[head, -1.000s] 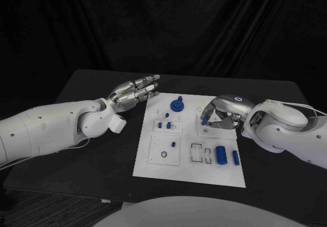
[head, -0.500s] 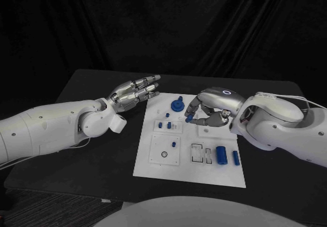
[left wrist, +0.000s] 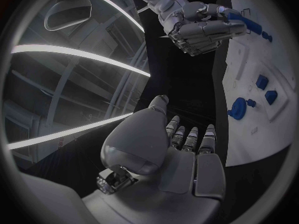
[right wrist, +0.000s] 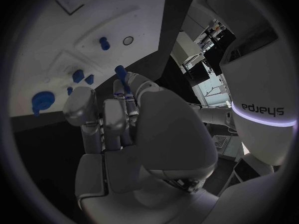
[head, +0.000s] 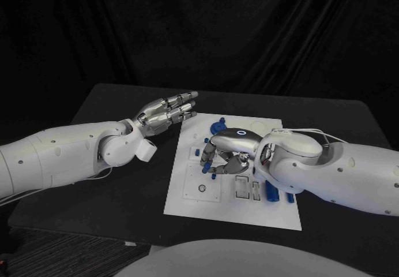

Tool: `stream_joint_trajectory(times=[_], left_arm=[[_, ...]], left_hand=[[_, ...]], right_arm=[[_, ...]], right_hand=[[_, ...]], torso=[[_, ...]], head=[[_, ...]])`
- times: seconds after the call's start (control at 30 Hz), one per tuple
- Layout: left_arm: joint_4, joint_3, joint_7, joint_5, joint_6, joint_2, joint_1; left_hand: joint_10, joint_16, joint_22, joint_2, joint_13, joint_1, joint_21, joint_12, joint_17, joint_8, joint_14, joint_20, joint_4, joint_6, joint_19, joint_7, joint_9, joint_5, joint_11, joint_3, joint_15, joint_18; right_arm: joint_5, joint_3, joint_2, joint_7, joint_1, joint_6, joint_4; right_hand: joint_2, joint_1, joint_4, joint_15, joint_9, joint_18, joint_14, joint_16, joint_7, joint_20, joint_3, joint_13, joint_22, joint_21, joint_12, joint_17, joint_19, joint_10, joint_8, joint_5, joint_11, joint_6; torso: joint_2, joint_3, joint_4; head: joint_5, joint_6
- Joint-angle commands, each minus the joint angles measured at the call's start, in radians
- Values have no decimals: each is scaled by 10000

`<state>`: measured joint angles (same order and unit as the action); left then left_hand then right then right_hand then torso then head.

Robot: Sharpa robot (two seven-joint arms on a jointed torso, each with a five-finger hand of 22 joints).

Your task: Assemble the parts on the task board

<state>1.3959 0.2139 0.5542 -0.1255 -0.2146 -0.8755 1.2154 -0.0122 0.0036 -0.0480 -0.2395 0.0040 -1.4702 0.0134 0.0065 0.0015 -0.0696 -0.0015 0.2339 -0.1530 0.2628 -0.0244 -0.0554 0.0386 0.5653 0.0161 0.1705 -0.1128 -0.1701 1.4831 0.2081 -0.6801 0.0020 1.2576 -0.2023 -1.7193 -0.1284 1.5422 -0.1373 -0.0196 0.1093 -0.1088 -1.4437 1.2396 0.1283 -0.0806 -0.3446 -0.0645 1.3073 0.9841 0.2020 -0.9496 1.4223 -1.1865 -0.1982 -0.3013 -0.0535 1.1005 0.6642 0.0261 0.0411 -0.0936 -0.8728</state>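
The white task board [head: 189, 203] lies mid-table. My right hand [head: 226, 154] hovers over its middle and pinches a small blue peg [right wrist: 121, 76] at its fingertips. Below those fingers the right wrist view shows a standing blue peg [right wrist: 104, 44] beside a round hole [right wrist: 128, 40]. A blue knob [head: 218, 124] stands at the board's far end, and two small blue pieces [right wrist: 77, 75] sit in a block next to it. My left hand [head: 169, 111] floats open beside the board's far left corner, fingers stretched and holding nothing. The left wrist view shows my right hand [left wrist: 196, 24] over the board [left wrist: 274, 50].
Two blue cylinders [head: 271, 191] lie near the board's right edge, partly covered by my right forearm. Bare black table [head: 108, 196] lies left of the board and in front of it. Black curtains close off the far side.
My right hand has carried the blue peg leftward and nearer, from the board's far right area to above its middle. The left hand has stayed in place.
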Motion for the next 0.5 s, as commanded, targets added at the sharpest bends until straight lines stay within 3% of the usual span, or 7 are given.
stream_joint_trajectory(times=[0.03, 0.23, 0.5], left_arm=[[34, -8, 175, 12, -89, 13, -17], [35, -8, 169, 12, -92, 10, -18], [142, -8, 132, 13, -97, -50, -18]], left_hand=[[7, -36, -8, -41, 8, -13, 16, -21, -15, -61, 15, 60, 59, 19, 4, 22, 8, 41, 20, -4, -50, -100], [4, -36, -3, -43, 9, -12, 15, -19, -15, -62, 15, 60, 61, 20, 7, 22, 8, 42, 20, -5, -50, -100], [6, -36, -4, -51, 9, -9, 15, -20, -15, -64, 15, 59, 65, 18, 6, 22, 8, 43, 19, -10, -49, -100]], right_arm=[[-76, -9, 192, 310, -216, 399, 145], [286, -9, 405, 406, -494, 364, 283], [592, -9, 469, 375, -678, 256, 375]], right_hand=[[25, 107, 84, -60, 559, 52, 1, 10, -115, 42, -2, -9, 1268, -17, -33, -7, -16, -64, -14, -58, -18, 168], [14, 113, 113, -59, 572, 57, -13, 39, -109, 43, -12, -8, 1276, 15, -57, -63, -8, -65, -5, -82, -24, 153], [8, 105, 130, -56, 583, 84, -59, 130, -101, 43, -20, -6, 1312, 172, -84, -222, 36, -62, 7, -98, -31, 133]], torso=[[0, -1, 1], [5, 0, 7], [3, 0, 1]], head=[[-54, 2], [-28, 2], [-20, 2]])
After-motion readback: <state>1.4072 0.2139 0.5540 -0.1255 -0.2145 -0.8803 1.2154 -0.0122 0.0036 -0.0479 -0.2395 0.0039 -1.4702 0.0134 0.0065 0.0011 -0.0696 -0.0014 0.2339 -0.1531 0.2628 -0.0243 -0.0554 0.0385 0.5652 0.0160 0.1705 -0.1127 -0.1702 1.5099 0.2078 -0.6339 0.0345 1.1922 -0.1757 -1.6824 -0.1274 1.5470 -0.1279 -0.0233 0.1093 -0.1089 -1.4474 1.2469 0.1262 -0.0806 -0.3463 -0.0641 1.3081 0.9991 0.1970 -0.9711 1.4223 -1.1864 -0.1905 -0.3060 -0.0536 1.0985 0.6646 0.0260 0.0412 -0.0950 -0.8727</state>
